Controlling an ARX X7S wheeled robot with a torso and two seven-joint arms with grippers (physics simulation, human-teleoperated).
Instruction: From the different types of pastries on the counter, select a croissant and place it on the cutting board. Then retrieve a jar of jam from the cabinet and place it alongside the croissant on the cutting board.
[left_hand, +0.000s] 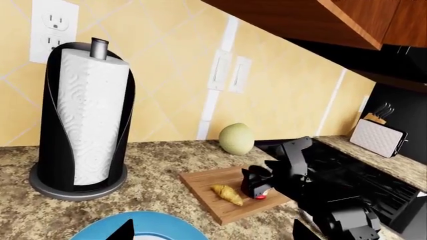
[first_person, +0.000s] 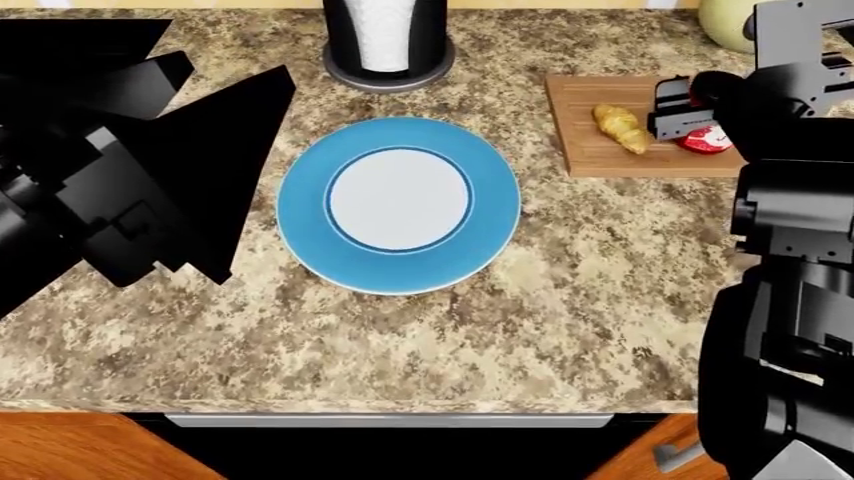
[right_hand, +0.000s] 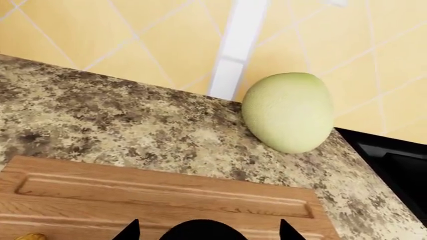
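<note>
Pale green fruit (right_hand: 288, 112) sits behind the cutting board (right_hand: 160, 200), beside the stove (left_hand: 353, 175).

Even, bright, shadowless render light; all three views sharp, no glare. The left gripper (first_person: 200, 150) reads as flat featureless black.

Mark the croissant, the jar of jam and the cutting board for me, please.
croissant (first_person: 619, 128): head view, middle of its golden ridged body.
jar of jam (first_person: 706, 141): head view, visible red part beside the right gripper.
cutting board (right_hand: 167, 192): right wrist view, bare wood inside the groove.
</note>
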